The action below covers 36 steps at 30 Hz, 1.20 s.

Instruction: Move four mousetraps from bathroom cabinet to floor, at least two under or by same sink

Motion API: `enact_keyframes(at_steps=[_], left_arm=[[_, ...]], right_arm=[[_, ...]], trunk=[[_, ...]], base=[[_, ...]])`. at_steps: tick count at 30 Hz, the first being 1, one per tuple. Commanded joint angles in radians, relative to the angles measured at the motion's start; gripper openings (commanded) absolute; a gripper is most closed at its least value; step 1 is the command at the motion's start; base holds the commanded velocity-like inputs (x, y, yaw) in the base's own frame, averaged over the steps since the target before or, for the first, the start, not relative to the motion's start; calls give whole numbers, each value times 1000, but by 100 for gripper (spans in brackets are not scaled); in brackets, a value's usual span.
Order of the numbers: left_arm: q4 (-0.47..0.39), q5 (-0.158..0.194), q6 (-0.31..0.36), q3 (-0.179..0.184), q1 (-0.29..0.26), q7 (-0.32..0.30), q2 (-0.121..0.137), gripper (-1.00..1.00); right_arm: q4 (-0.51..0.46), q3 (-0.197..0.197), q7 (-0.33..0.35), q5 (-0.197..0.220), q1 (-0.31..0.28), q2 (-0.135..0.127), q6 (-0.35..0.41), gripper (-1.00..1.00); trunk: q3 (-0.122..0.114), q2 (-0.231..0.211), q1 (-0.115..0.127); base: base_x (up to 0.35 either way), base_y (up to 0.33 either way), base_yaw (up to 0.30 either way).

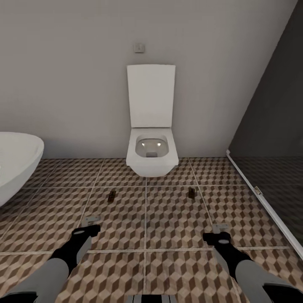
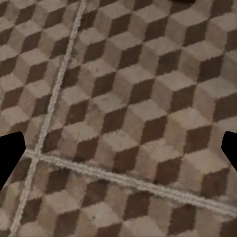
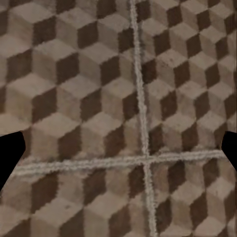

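Two small flat brown pieces that look like mousetraps lie on the cube-patterned bathroom floor [image 1: 168, 219] in front of the toilet: one mousetrap [image 1: 112, 195] to the left, the other mousetrap [image 1: 191, 193] to the right. My left gripper [image 1: 89, 225] hovers low over the tiles just short of the left one, open and empty. My right gripper [image 1: 219, 232] hovers short of the right one, also open and empty. In both wrist views the left gripper [image 2: 118, 153] and right gripper [image 3: 118, 153] have black fingertips wide apart over bare tiles. The cabinet and the sink are out of view.
A white wall-hung toilet [image 1: 150, 155] with its lid up stands straight ahead against the grey wall. The rim of an oval white bathtub [image 1: 14, 162] juts in at the left. A dark shower area with a glass panel [image 1: 269, 181] borders the right side.
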<state>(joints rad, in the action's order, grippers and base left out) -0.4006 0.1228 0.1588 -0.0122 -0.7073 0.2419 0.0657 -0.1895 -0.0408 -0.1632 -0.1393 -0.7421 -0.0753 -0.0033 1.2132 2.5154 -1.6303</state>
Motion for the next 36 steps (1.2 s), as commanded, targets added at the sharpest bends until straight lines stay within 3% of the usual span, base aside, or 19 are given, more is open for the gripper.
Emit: enact_keyframes(at_steps=[1,11,26,36], left_arm=[[2,10,4,1,0,4,0,100],[17,10,3,1,0,4,2,100],[19,13,10,-7,0,5,2,100],[20,15,11,-8,0,5,3,100]], right_arm=[[-11,-5,-4,-9,0,1,-4,100],[-71,-9,-41,-6,0,11,5,100],[-257,-15,-75,-4,0,20,164,100],[-280,-30,-73,-2,0,15,187,100]], trunk=[[-3,0,1],[-42,-2,5],[-100,-6,12],[-139,-8,16]], base=[[0,0,0],[0,0,0],[0,0,0],[0,0,0]])
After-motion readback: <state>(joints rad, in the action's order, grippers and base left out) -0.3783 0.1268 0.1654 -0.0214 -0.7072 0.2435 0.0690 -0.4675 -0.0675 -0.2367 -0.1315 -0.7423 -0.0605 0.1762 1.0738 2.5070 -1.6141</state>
